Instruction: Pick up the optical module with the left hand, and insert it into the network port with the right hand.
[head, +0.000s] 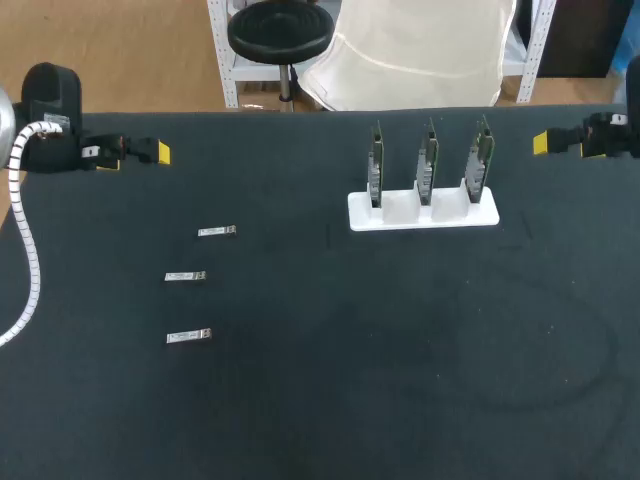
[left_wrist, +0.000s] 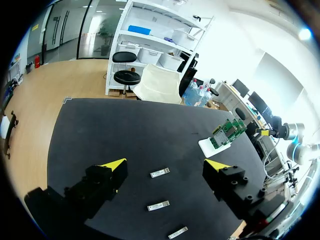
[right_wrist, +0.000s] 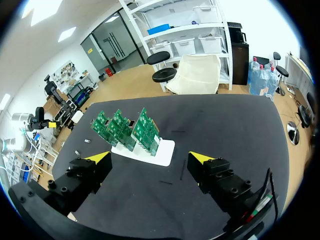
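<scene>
Both arms are parked at the back corners of the table. My left arm comes in at the far left, with the left gripper angled down and its fingers pointing toward the table's middle. Its wrist view shows the yellow tips spread wide with nothing between them. My right arm mirrors this at the far right. The right gripper points inward and is likewise wide open and holds nothing. Three optical modules lie flat on the left half of the mat in a loose column, apart from one another and well clear of either gripper. Three green boards stand upright, side by side, in a white holder right of centre.
</scene>
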